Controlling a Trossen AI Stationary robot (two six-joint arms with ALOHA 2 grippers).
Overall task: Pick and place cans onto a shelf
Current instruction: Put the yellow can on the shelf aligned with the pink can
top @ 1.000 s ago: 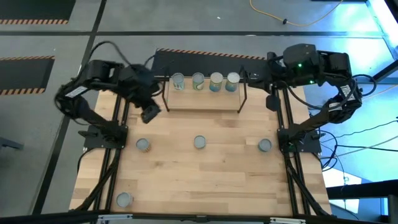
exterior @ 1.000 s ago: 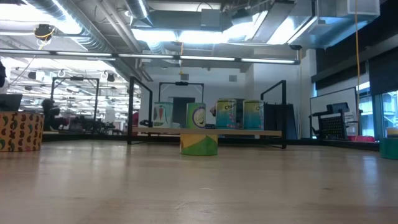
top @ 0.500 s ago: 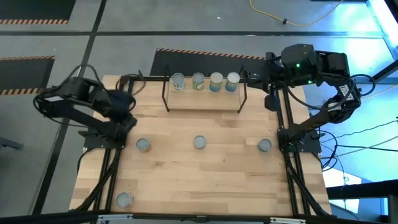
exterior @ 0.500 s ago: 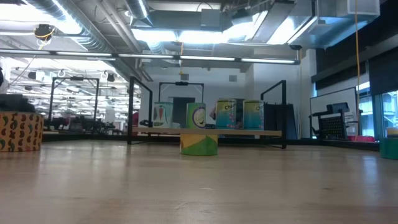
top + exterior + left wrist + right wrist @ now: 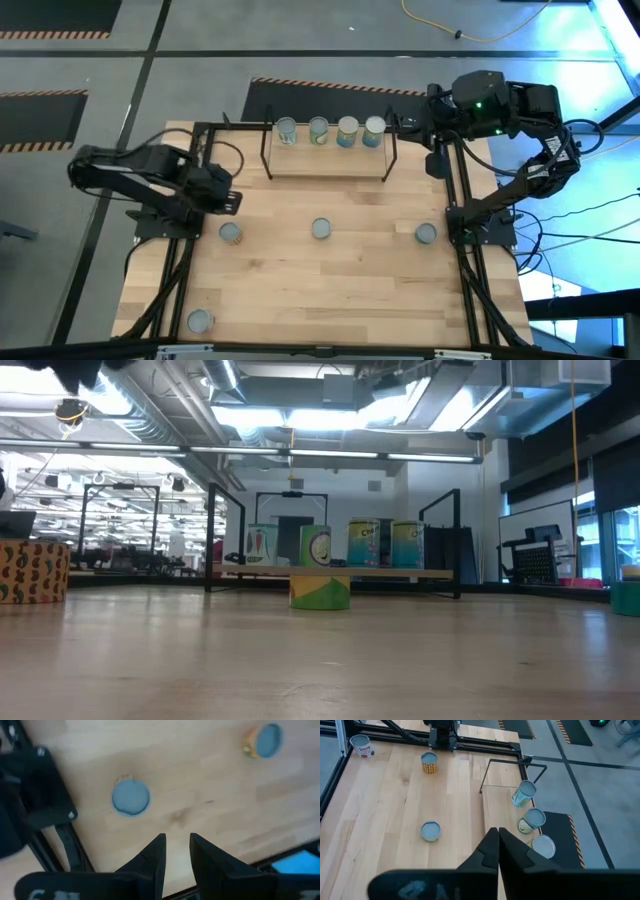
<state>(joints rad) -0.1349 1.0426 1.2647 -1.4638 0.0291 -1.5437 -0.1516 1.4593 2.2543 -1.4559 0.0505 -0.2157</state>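
High view shows four small round-topped tins (image 5: 330, 131) lined along the wire-framed wooden shelf (image 5: 328, 164) at the tabletop's far edge, four more loose on the boards, left gripper (image 5: 228, 202) spread empty near the left-edge tin (image 5: 231, 233), right gripper (image 5: 498, 841) clenched empty by the far right corner.

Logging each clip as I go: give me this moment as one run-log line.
shelf: four cans on it | table: four cans loose | left gripper: jaws open, empty, above left-row can | right gripper: jaws shut, parked beside shelf
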